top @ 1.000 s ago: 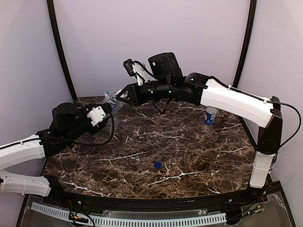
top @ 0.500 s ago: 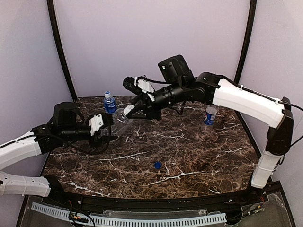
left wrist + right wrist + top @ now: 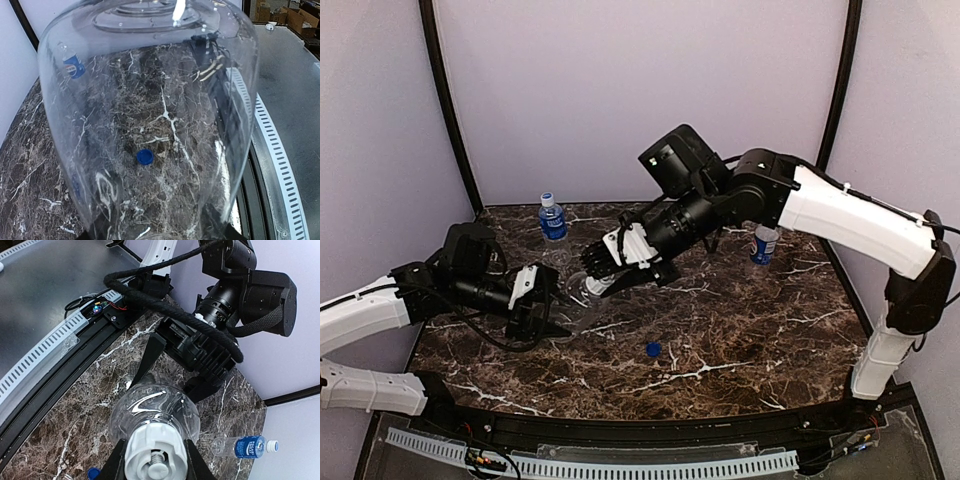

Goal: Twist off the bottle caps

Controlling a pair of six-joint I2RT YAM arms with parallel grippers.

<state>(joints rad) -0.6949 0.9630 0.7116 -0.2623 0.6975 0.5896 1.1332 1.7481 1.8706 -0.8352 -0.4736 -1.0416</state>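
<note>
The left gripper [image 3: 553, 315] clamps the unlabelled clear bottle [image 3: 152, 407] by its body, while the right gripper [image 3: 593, 283] is pinched tight on its white cap [image 3: 154, 449].

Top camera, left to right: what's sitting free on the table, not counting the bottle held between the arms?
Blue-label bottle → loose blue cap → Pepsi bottle.

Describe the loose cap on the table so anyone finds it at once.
On the dark marble table, look at the middle of its near half. A small round blue plastic cap lies there alone on the stone. Unlike the white cap on the blue-labelled bottle at back left and the white cap on the clear unlabelled bottle, it sits on no bottle.
</note>
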